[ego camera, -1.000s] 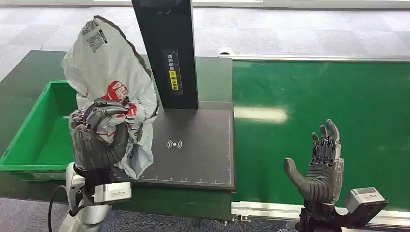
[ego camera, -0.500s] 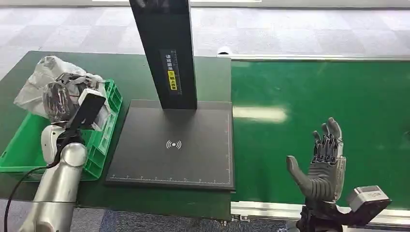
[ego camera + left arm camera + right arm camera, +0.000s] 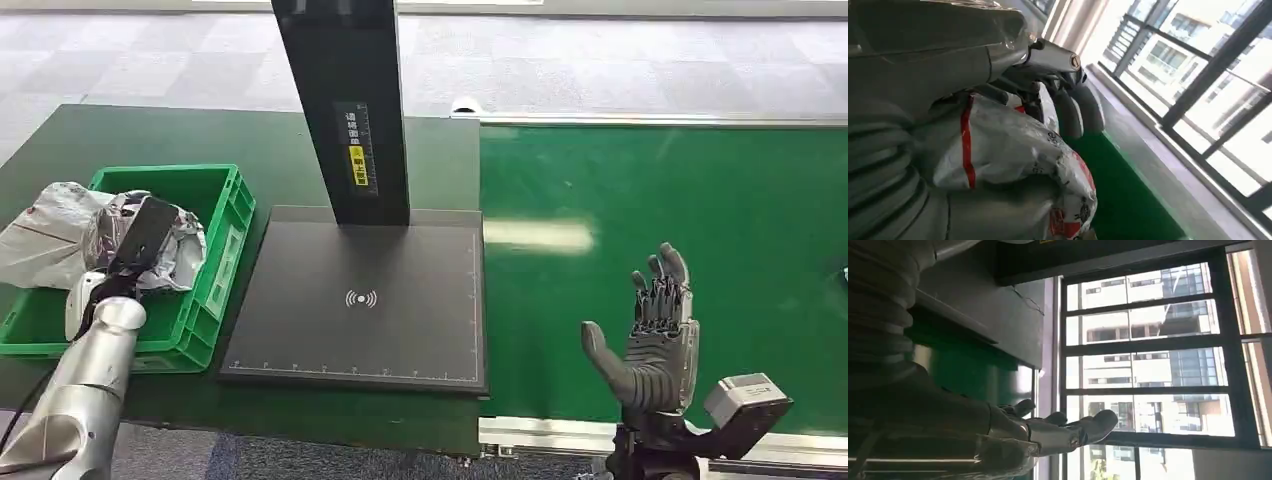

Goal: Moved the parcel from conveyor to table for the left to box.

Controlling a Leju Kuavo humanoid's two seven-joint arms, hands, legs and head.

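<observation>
The parcel point(image 3: 45, 245), a crumpled grey plastic mailer with red print, hangs over the left part of the green box point(image 3: 222, 215), part of it over the box's left rim. My left hand point(image 3: 125, 235) is opening over it to let it go; the wrist camera block covers most of the hand. In the left wrist view the fingers point(image 3: 1075, 107) are opening off the parcel point(image 3: 1013, 150), their tips reaching out past it. My right hand point(image 3: 655, 335) stands upright over the near edge of the green conveyor point(image 3: 700, 200), fingers apart and holding nothing; the right wrist view shows this hand point(image 3: 1048, 432) with its fingers stretched out.
A black scanner plate point(image 3: 370, 300) with a tall black post point(image 3: 345, 100) sits between the box and the conveyor. The dark green table point(image 3: 100, 140) extends behind and left of the box. Grey floor lies beyond.
My left arm has carried the parcel from in front of the scanner plate leftward and down to the green box. The right hand has barely moved.
</observation>
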